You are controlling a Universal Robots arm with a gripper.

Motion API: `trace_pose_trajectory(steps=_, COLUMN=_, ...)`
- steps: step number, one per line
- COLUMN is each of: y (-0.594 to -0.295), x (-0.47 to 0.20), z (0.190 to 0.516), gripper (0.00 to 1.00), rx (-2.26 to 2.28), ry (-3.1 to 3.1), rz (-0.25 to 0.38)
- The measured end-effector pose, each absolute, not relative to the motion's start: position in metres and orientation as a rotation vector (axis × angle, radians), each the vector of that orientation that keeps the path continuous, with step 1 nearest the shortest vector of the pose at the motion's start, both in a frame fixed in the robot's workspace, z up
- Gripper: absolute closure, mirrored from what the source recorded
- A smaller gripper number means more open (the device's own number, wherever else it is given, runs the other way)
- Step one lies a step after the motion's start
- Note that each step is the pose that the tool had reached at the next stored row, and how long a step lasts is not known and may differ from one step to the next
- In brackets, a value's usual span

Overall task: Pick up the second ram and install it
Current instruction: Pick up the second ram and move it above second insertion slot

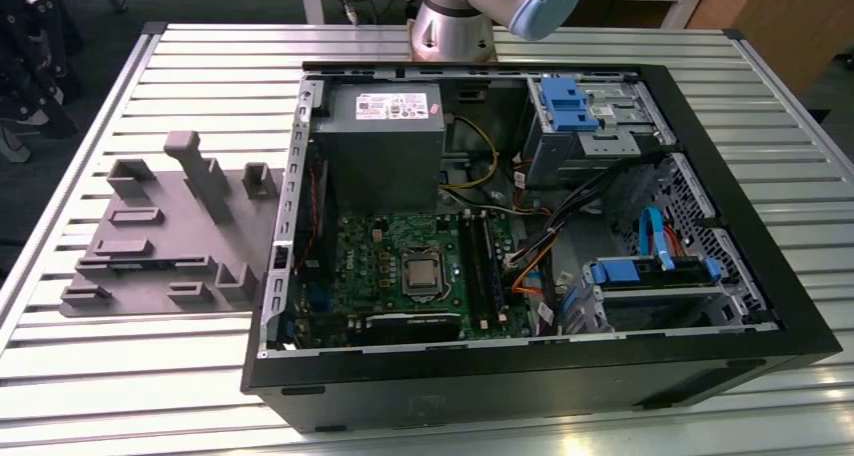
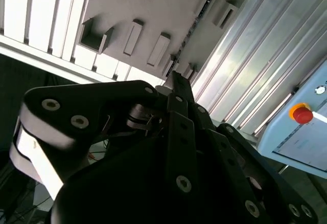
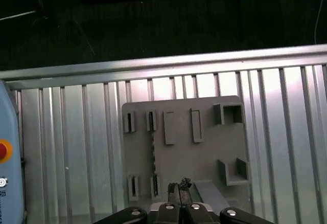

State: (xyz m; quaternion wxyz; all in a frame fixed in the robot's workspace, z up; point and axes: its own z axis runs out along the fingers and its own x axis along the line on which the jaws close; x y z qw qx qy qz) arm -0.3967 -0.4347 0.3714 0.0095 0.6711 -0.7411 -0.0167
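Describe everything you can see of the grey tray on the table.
The grey tray is a flat, matte, plastic-looking plate with raised blocks, upright posts and narrow slots. It lies flat on the slatted metal table, at the exterior view's left of the open computer case.

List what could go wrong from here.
The fingers look shut above the tray; lowered like that, they would likely strike it rather than straddle anything. In the case, loose cables lie right beside the memory slots and could snag an insertion.
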Motion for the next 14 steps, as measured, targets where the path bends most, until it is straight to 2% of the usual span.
trace_pose_trajectory(steps=12, y=-0.4349, x=-0.4052, z=0.3674, gripper=0.89, rx=2.116, ry=-2.308, rz=-0.040)
trace_pose_trajectory(steps=14, y=-0.4349, x=-0.4056, z=0.3659, gripper=0.77, rx=2.116, ry=-2.308, rz=-0.040)
